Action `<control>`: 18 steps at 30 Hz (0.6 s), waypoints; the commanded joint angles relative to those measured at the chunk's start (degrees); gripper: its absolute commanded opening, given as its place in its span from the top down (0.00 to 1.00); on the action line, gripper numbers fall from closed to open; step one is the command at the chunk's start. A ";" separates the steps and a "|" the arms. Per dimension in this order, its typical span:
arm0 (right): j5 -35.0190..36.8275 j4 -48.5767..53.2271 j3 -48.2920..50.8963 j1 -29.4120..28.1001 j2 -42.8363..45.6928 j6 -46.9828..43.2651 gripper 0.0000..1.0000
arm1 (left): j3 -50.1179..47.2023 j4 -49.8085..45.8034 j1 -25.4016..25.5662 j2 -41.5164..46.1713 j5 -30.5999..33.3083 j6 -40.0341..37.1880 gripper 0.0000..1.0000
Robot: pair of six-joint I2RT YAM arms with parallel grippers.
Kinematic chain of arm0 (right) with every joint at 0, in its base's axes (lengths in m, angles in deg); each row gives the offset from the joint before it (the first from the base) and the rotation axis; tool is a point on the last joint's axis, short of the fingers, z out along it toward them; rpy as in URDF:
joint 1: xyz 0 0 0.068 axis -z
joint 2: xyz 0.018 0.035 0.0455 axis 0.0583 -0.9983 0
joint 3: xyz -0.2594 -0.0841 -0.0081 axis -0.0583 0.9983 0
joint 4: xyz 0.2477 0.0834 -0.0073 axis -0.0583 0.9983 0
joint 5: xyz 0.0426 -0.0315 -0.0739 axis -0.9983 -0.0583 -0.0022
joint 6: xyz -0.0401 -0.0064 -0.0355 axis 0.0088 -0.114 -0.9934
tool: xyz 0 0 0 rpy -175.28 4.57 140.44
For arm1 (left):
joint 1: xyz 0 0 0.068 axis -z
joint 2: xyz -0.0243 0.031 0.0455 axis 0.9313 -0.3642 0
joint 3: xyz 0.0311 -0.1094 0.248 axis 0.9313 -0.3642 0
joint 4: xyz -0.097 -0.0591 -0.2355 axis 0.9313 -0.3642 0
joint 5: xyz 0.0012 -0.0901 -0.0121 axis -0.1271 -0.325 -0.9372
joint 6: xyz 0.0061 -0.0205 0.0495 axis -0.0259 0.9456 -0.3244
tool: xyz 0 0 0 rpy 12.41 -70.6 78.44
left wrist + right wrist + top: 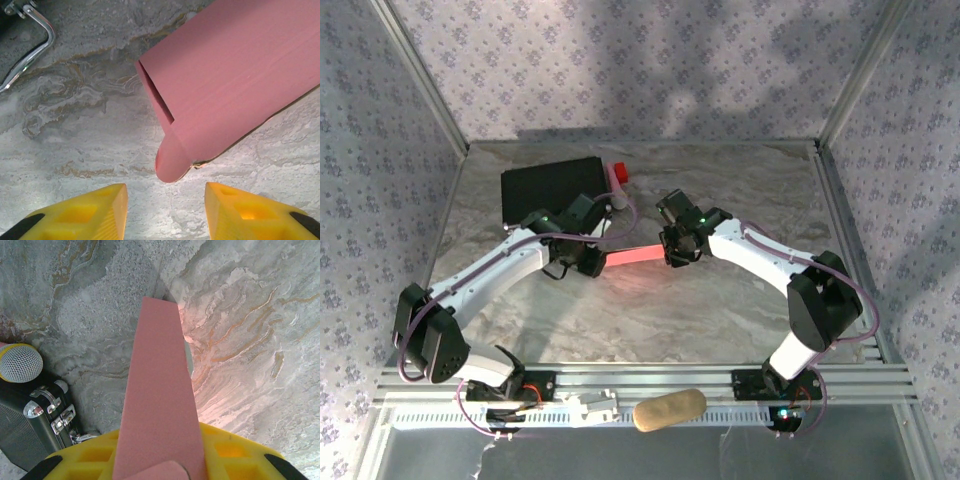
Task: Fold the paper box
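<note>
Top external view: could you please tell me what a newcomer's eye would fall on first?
The pink paper box, in the middle of the scene, stands out. The right pincer is shut on one end; the left pincer sits open just short of the other. A black box lies behind it to the left.

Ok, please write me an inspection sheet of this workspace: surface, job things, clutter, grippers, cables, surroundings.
Surface: marble-look table, no spills seen.
Job's things: pink box between the two arms, one end open with a rounded flap loose.
Clutter: black case at far left; red item beside it; mesh ball by the case; beige lump on the front rail.
Grippers: left gripper open, just short of the flap; right gripper shut on the box's other end.
Cables: purple cables along both arms, no snag seen.
Surroundings: patterned walls, metal posts.
</note>
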 commanded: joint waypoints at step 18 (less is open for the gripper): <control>1.27 4.25 -0.56 0.01 -0.53 -0.25 0.70 | 5.74 0.69 0.45 -1.82 2.60 -3.23 0.71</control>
